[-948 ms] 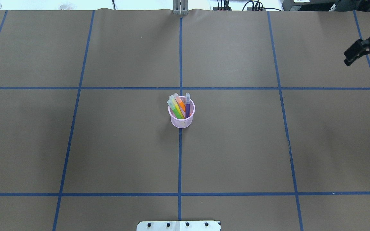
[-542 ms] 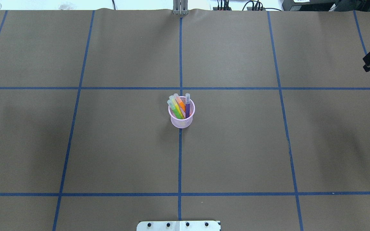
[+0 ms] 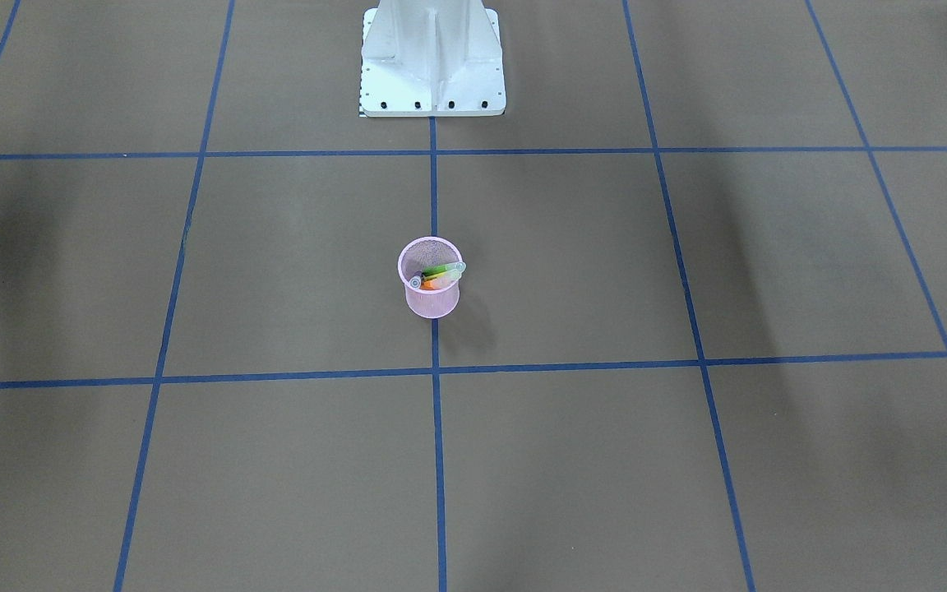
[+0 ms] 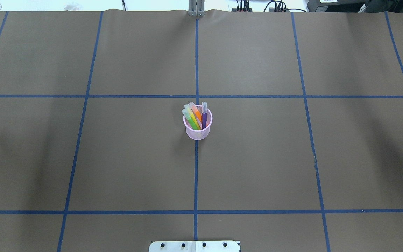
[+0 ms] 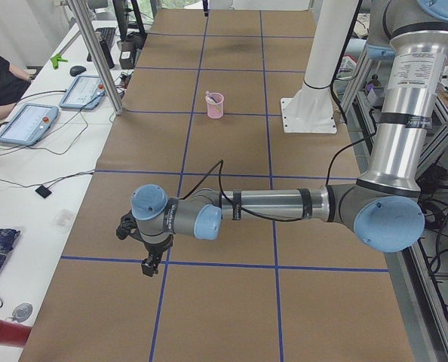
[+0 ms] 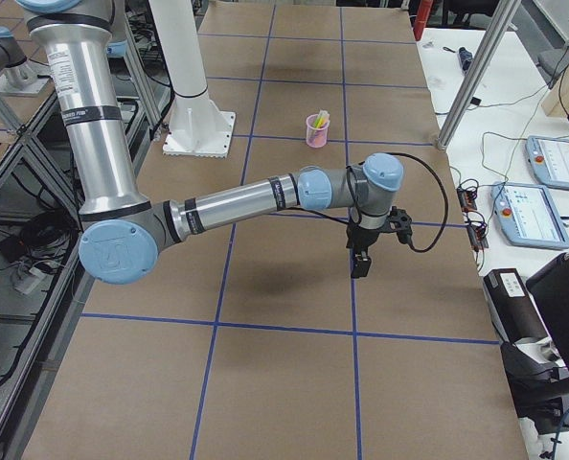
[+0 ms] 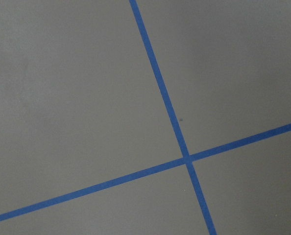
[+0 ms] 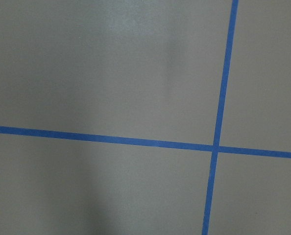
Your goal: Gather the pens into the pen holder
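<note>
the pink mesh pen holder (image 4: 197, 133) stands upright at the middle of the brown counter (image 4: 117, 157), on the centre line of blue tape (image 4: 196, 175). all four pens are inside it, with their clear caps poking above the rim. the purple pen (image 4: 204, 119) stands alone on the right. the orange pen (image 4: 197, 115), yellow pen (image 4: 193, 121) and green pen (image 4: 190, 118) lean together to the left.

the left hand (image 5: 148, 264) hangs low over the counter's left end, pointing down, well apart from the holder. the right hand (image 6: 358, 264) hangs the same way over the right end. for both, i cannot tell how far the fingers are open; no pen shows in either.
</note>
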Controlling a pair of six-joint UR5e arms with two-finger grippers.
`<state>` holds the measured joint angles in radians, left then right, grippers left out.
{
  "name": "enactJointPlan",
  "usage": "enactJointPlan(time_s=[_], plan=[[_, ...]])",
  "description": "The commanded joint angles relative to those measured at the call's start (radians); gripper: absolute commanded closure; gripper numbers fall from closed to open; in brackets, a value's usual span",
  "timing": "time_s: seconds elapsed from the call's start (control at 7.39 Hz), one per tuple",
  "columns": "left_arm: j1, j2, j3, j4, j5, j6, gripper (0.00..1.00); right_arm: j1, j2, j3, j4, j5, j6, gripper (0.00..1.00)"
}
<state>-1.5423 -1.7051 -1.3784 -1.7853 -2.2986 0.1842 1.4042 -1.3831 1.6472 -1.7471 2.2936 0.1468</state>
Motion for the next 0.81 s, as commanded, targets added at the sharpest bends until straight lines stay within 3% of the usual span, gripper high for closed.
enactJointPlan(time_s=[0.0, 0.27, 0.54, 0.68], plan=[[0.001, -0.002, -0.078, 0.117, 0.001, -0.059, 0.00, 0.064, -0.020, -0.036, 0.004, 0.121, -0.016, 0.01], [-0.001, 0.013, -0.232, 0.297, 0.004, -0.114, 0.00, 0.093, -0.047, -0.050, 0.017, 0.122, -0.103, 0.01], [0.001, 0.015, -0.225, 0.311, 0.007, -0.115, 0.00, 0.110, -0.056, -0.094, 0.058, 0.124, -0.108, 0.01], [0.001, 0.016, -0.219, 0.311, 0.008, -0.114, 0.00, 0.117, -0.091, -0.169, 0.195, 0.125, -0.107, 0.01]])
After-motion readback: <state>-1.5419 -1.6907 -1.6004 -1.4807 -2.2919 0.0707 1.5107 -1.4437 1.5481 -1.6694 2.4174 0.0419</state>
